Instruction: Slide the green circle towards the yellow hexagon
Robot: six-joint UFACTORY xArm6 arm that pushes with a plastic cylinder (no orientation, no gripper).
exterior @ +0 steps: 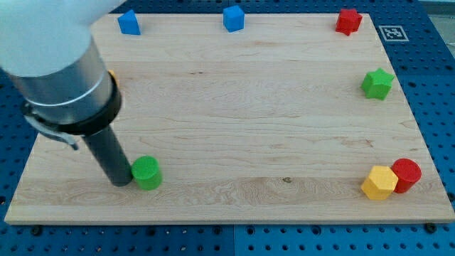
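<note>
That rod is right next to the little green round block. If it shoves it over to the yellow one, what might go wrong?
1. My tip sits at the green circle's left side; an off-centre push could let the circle slip aside.
2. The red circle touches the yellow hexagon, so an arriving block may knock both.
3. Both sit near the wooden board's bottom right corner, so a long push might send one off.
</note>
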